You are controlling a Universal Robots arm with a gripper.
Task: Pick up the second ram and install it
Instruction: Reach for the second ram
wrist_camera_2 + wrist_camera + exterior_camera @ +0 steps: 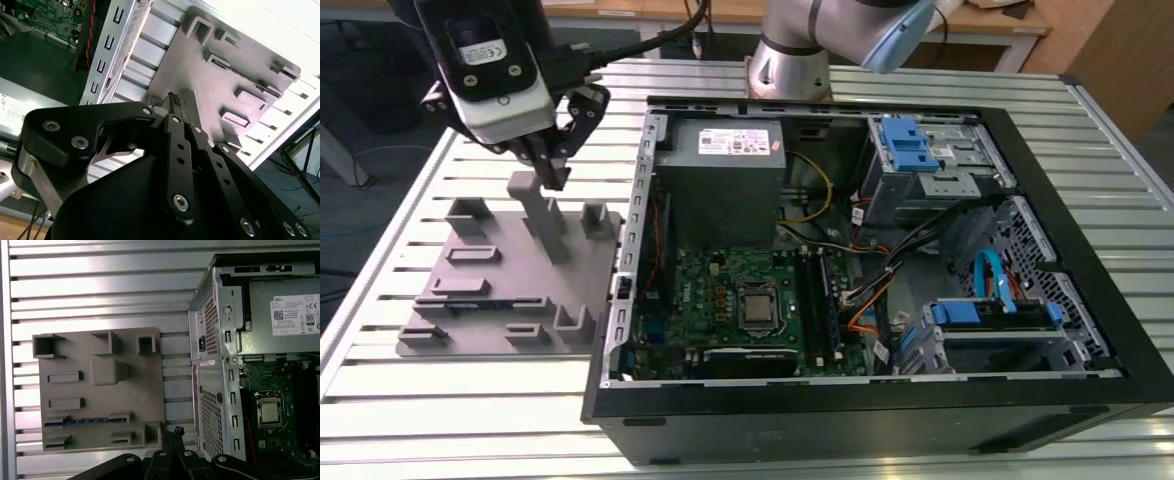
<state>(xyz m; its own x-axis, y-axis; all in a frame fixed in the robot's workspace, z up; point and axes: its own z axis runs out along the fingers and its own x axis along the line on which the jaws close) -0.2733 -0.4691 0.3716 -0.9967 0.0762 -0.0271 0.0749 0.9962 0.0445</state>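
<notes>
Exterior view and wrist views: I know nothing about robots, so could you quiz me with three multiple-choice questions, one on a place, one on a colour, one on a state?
1. Where does the gripper hang?
A. Over the motherboard
B. Above the grey fixture plate
C. Over the power supply

2. What colour is the drive bracket in the computer case?
A. Red
B. Yellow
C. Blue

3. How is the second ram?
A. Lying in a slot of the fixture plate, unheld
B. Clamped in the gripper
C. Standing upright on the floor

Answers:
1 B: the exterior view shows it over the plate, beside the case.
2 C: the bracket is plainly blue.
3 A: the first wrist view shows the stick flat in the plate, and the gripper is shut on nothing.
</notes>
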